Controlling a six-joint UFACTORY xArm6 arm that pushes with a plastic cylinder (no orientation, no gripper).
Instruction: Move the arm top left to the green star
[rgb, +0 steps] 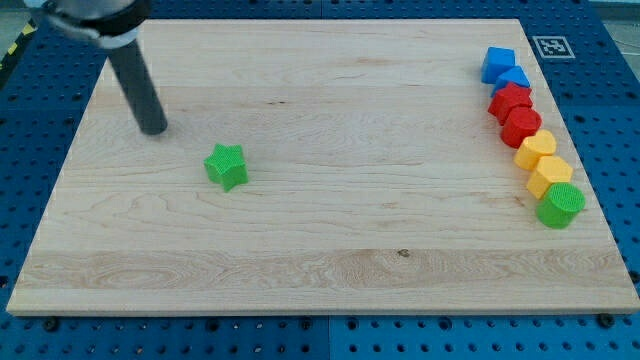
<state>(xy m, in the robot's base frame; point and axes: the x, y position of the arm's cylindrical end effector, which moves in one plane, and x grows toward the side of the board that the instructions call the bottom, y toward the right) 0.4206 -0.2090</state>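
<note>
A green star (227, 166) lies on the wooden board (320, 250), left of the middle. My tip (153, 129) rests on the board up and to the left of the star, with a clear gap between them. The dark rod runs up from the tip toward the view's top left corner.
A column of blocks runs down the board's right edge: two blue blocks (498, 63) (513, 80), two red blocks (510, 101) (521, 125), two yellow blocks (536, 149) (550, 175) and a green cylinder (560, 205). A tag marker (549, 46) sits off the board at top right.
</note>
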